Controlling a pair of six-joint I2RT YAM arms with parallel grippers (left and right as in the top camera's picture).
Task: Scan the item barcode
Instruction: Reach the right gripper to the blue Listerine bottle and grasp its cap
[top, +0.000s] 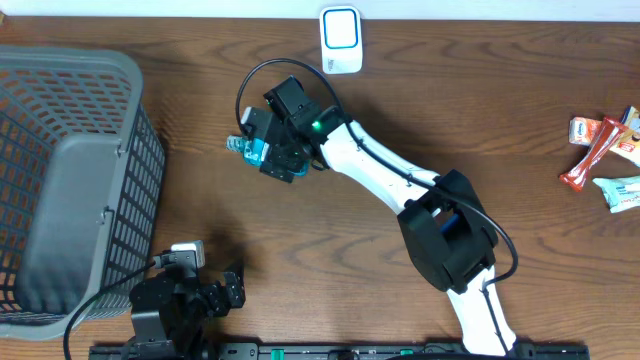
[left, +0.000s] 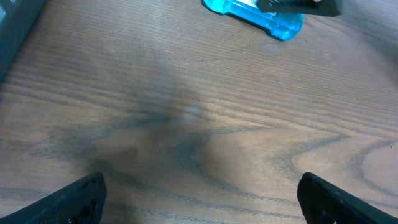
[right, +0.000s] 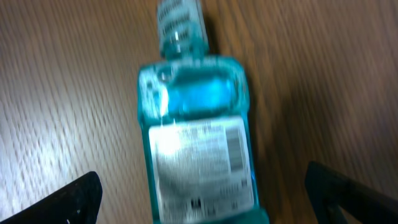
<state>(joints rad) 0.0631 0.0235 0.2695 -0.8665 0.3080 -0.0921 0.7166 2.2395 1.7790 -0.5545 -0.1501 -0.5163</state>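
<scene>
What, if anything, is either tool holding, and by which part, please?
Nothing: the right tool stands open over the blue bottle, not gripping it; the left tool is empty.

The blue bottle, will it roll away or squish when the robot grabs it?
Probably no rolling: the blue bottle looks flat-sided and lies flat on the table. It looks like hard clear plastic, so it is likely stiff and maybe slippery. The blue liquid inside could make it fairly heavy for its size.

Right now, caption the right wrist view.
Open right hand above a blue bottle lying label-up on the wooden table.
</scene>
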